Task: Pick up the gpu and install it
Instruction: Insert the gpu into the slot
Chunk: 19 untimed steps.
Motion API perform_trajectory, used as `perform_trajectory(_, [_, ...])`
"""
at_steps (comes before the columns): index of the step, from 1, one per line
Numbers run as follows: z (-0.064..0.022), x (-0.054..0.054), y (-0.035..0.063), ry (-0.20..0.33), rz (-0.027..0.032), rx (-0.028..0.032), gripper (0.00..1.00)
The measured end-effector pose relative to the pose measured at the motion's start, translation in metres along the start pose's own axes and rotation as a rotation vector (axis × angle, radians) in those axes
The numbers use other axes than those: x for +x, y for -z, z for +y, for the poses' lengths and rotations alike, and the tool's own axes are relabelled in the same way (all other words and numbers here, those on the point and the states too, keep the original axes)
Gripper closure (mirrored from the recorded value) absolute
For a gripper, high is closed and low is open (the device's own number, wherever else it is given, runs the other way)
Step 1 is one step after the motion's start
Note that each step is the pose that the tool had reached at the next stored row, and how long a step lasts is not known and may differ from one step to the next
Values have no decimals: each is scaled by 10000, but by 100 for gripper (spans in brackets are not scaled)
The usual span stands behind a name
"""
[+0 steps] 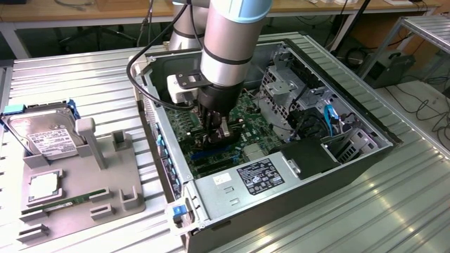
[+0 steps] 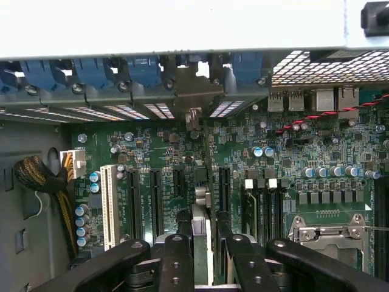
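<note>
My end effector [image 2: 200,243] is clamped on the gpu [image 2: 200,222], card held on edge between the fingers [image 2: 176,261] and hanging straight below me inside the case [image 1: 309,58]. Its long axis runs away from me toward the bracket openings [image 2: 191,91] at the rear wall, lined up with the black slots [image 2: 223,188] on the motherboard [image 2: 304,152]. Slots sit just beside the card's lower edge; can't tell if it's seated.

Drive cage [image 1: 281,87] and power supply [image 1: 256,176] leave the claw [image 1: 216,134] open room above the motherboard [image 2: 255,164]
</note>
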<state>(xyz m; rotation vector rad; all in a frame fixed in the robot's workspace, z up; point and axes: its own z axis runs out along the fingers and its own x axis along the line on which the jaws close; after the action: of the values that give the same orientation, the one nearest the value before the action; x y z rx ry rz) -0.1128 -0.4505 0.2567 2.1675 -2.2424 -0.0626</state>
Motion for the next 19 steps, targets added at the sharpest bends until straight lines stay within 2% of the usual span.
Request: perform_trajectory(19, [1, 0, 27, 0, 20, 1, 74])
